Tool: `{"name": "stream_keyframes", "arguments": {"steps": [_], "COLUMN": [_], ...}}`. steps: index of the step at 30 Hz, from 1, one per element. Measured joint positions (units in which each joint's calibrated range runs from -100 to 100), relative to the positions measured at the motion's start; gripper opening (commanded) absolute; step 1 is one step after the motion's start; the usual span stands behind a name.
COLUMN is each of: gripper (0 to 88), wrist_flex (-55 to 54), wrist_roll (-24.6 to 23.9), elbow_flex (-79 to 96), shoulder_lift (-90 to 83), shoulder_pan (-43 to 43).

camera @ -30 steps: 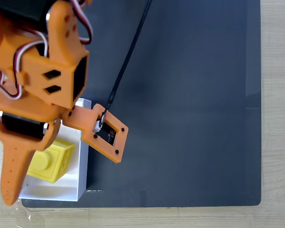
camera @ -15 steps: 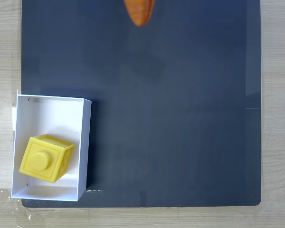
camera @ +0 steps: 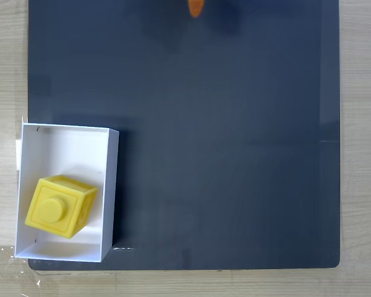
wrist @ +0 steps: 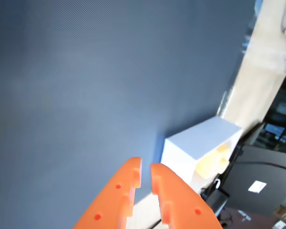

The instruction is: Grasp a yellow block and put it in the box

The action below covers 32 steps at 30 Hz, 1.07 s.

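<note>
Dark mat (camera: 222,136) on pale wooden table (camera: 362,148).

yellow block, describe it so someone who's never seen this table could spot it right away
In the fixed view, find the dark mat and the white box at its lower left corner. The yellow block sits in the box's lower half, turned slightly askew. It is the only bright yellow thing there, a cube with a round stud on top.

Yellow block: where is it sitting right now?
In the fixed view the yellow block lies inside the white box, toward its lower end, at the lower left corner of the dark mat.
</note>
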Motion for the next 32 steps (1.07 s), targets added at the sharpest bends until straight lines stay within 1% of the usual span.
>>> {"name": "stream_keyframes", "arguments": {"steps": [3, 7, 32], "gripper": [2.3, 3.1, 2.6], "wrist_flex": [-0.43, -2.25, -2.25], "wrist_roll": [1.11, 1.11, 1.43], "elbow_flex": [7.77, 13.28, 13.64], "shoulder_lift": [-2.02, -2.87, -3.03], "shoulder_pan": [0.54, 0.27, -0.18]}}
